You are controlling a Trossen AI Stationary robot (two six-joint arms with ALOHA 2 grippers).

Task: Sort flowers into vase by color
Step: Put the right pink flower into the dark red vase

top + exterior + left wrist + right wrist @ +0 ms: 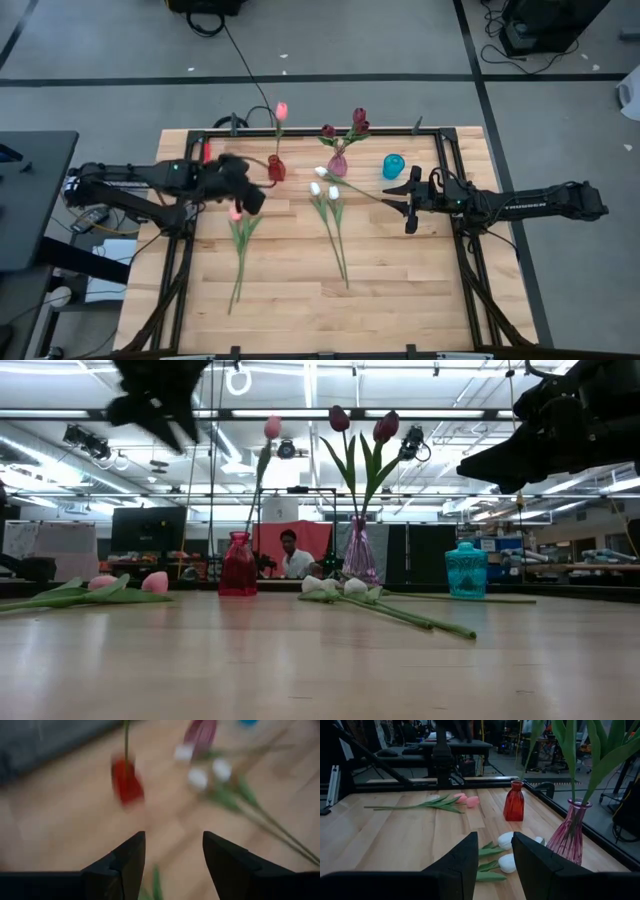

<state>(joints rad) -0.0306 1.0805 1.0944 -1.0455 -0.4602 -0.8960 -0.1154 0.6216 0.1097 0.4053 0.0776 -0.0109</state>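
The left gripper (243, 192), fingers apart and empty, hovers centre-left beside the red vase (276, 167) holding one pink tulip (281, 110). Next, likely, it picks up the pink tulips (236, 214) lying below. The right gripper (410, 199), part-open and empty, waits centre-right.

Three vases: one red (276, 168), one purple-pink (338, 163), one teal (393, 166). Tulips: three pink (281, 110), three dark red (359, 117), three white (315, 188).

The left gripper (243, 190) hangs above the table, its fingers (127, 857) parted and holding nothing; the right gripper (407, 203) waits opposite, fingers (467, 855) apart and empty.
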